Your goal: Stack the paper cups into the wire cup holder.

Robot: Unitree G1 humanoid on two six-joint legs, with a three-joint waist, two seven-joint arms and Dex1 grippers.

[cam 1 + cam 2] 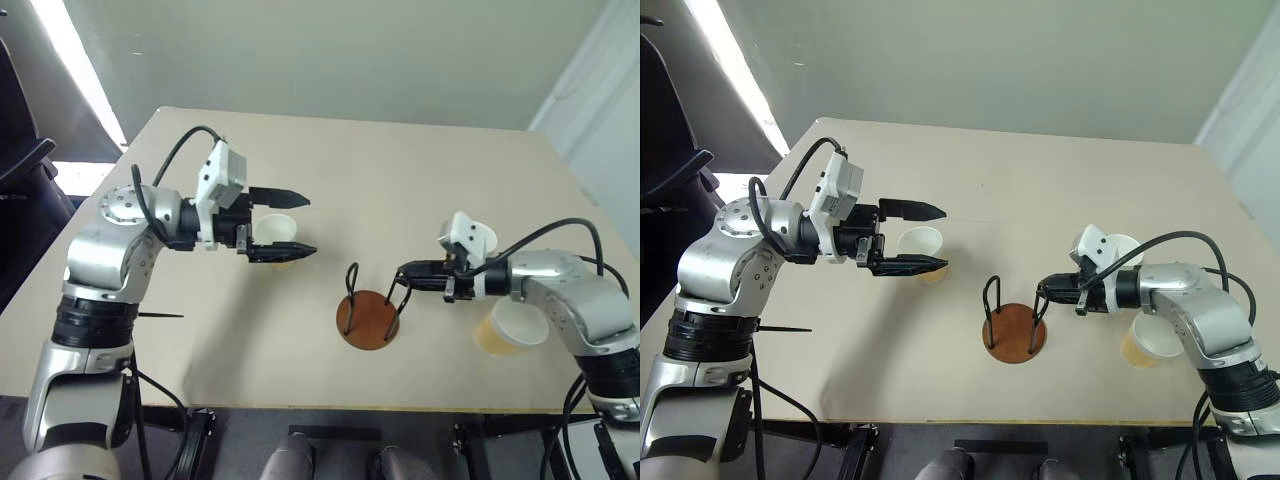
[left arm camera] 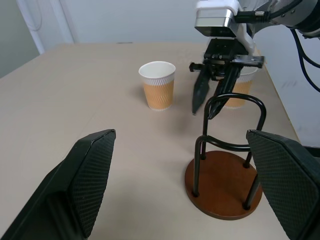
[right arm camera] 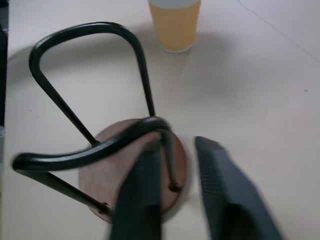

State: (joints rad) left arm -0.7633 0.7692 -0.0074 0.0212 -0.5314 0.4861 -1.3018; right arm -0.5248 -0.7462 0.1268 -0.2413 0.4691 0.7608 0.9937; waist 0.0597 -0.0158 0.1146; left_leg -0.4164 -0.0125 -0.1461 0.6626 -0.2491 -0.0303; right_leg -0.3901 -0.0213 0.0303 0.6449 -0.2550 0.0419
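The wire cup holder (image 1: 367,320), a brown disc with two black wire loops, stands near the table's front edge. My right gripper (image 1: 402,273) is closing on its right-hand loop, and the right wrist view shows the wire (image 3: 171,165) between the fingers. One paper cup (image 1: 515,330) stands under my right forearm. A second paper cup (image 1: 485,238) sits just behind that wrist. My left gripper (image 1: 311,224) hangs open above the table to the holder's left, pointing right. The third paper cup (image 1: 275,230) stands on the table beyond it, not held.
The tan table (image 1: 450,160) reaches far back, and its front edge runs just below the holder. A dark chair (image 1: 20,170) stands off the table's left side. A black cable (image 1: 560,232) loops over my right forearm.
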